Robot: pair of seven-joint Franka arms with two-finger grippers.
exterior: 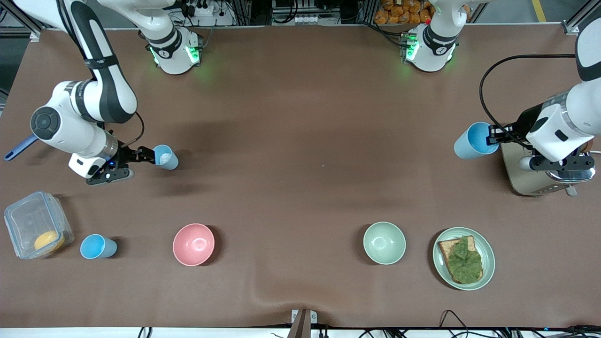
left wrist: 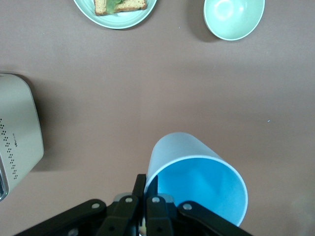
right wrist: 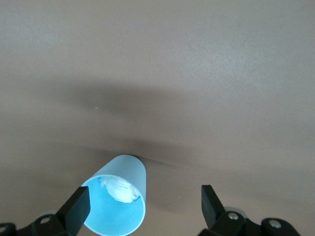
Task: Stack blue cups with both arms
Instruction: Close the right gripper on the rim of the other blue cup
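Three blue cups show in all. One cup (exterior: 473, 141) is lifted and tilted in the left gripper (exterior: 494, 136), whose fingers (left wrist: 153, 209) are clenched on its rim (left wrist: 197, 189), over the surface (exterior: 291, 141) just beside a beige toaster (exterior: 540, 173) at the left arm's end. A second cup (exterior: 165, 157), with a whitish lump inside (right wrist: 120, 189), stands upright on the surface at the right arm's end. The right gripper (exterior: 148, 156) is at this cup with its fingers (right wrist: 78, 209) spread wide; both fingers are still above it and touch no part of it, so nothing is gripped. A third cup (exterior: 97, 247) stands alone, nearer the front camera than the second.

There are two bowls: a pink bowl (exterior: 193, 244) beside the third cup and a pale-green bowl (exterior: 384, 242) farther toward the left arm's end. Next to the green bowl is one green plate (exterior: 488, 256) carrying toast topped with a leaf (exterior: 462, 260). One clear lidded container (exterior: 35, 225) holding something orange sits beside the third cup. A blue handle (exterior: 19, 148) pokes out from under the right arm. The stretch of surface between the two gripped-end cups holds no objects.
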